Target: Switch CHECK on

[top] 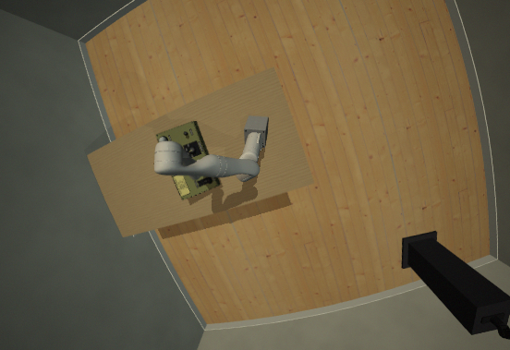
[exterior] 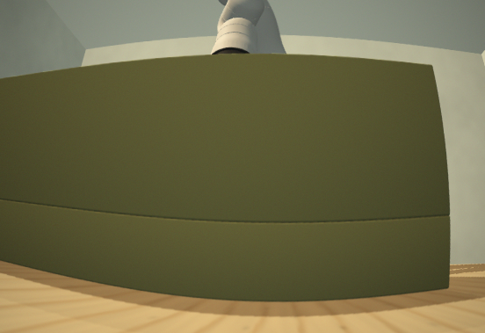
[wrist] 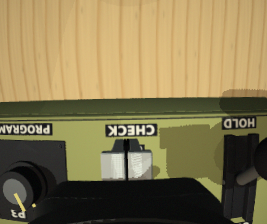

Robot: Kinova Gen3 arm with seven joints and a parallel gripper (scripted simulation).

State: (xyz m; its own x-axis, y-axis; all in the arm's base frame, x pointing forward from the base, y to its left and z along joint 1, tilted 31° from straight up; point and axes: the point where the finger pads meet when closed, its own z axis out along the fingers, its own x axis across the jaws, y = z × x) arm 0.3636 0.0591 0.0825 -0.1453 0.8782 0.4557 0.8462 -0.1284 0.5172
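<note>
The olive green console [top: 181, 134] [exterior: 220, 145] [wrist: 184, 152] lies on the wooden table [top: 259, 102]. In the wrist view its panel appears upside down. The switch under the CHECK label [wrist: 131, 129] sits in the middle of the panel [wrist: 125, 164]. My gripper [wrist: 126, 153] is shut with nothing in it and hovers just in front of this switch. Its black body hides the lower part of the panel. In the exterior view only the arm's wrist [exterior: 231, 39] shows above the console's back wall.
A PROGRAM rotary knob [wrist: 17, 192] sits left of CHECK, and a black HOLD lever [wrist: 249, 172] sits right of it. The arm's grey base [top: 256, 126] stands on the table right of the console. A black post [top: 448, 277] stands on the floor far right.
</note>
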